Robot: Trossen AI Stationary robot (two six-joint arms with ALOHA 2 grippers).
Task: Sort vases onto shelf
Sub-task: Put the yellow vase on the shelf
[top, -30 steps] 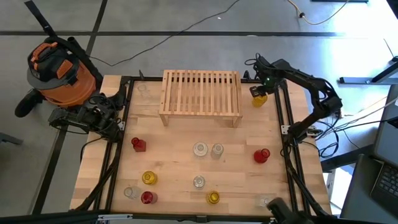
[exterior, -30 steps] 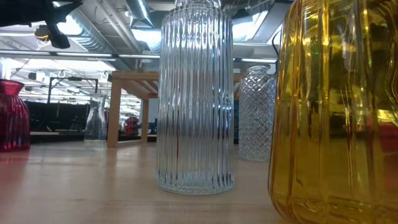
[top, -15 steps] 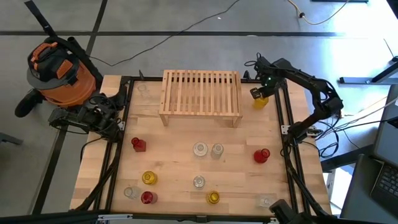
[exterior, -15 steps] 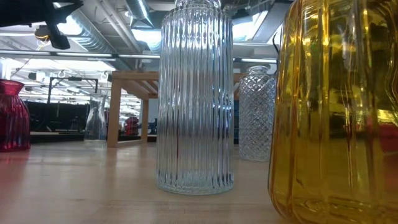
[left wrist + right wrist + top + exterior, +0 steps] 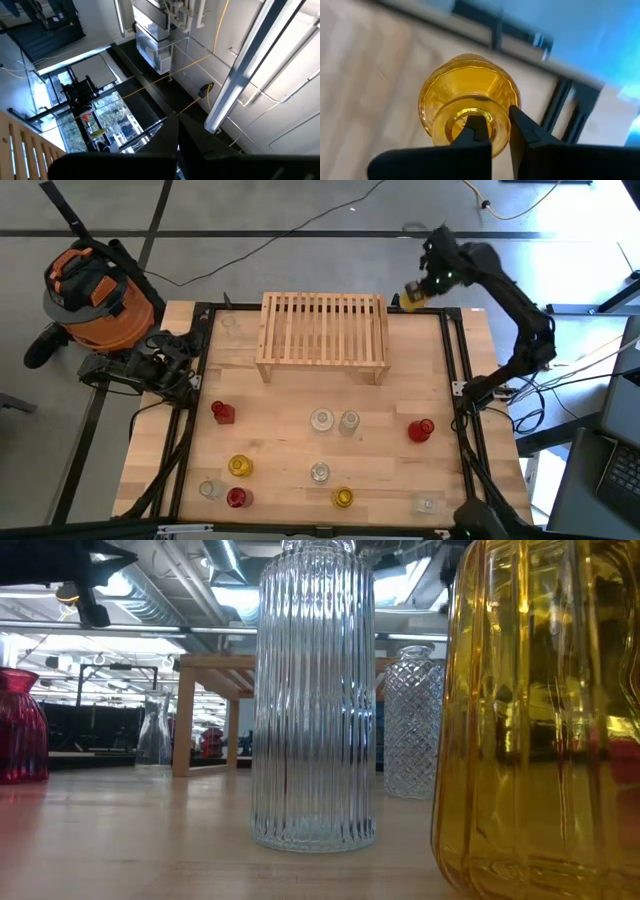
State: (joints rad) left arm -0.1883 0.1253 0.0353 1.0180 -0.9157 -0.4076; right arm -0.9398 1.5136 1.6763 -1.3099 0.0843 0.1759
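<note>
Compared with a second earlier, the right gripper (image 5: 418, 288) is seen higher and farther back, near the table's far right corner just beyond the shelf's (image 5: 323, 336) right end, where before it hung low over the tabletop beside the rack. A yellow vase (image 5: 468, 101) is carried with it: one finger (image 5: 476, 129) is seen inside the neck and the other outside, so the rim is pinched between nearly closed jaws. From above the same yellow vase (image 5: 412, 291) is lifted clear of the wood. Nothing else on the table is displaced.

The left gripper (image 5: 176, 145) is kept folded at the table's left edge, its fingers pressed together on nothing.

The shelf's slatted top is bare. On the plywood tabletop (image 5: 290, 430) the other vases are spread in front of the rack: a red vase (image 5: 222, 412) at the left, two clear vases (image 5: 334, 420) side by side in the middle, another red one (image 5: 421, 429) at the right, and yellow, clear and red pieces along the near edge. In the low view a ribbed clear vase (image 5: 315, 690) and a large yellow vase (image 5: 545, 720) are seen close to the lens.

Beyond the table a grey floor with cables is seen, and an orange shop vacuum (image 5: 95, 290) is parked at the far left.
</note>
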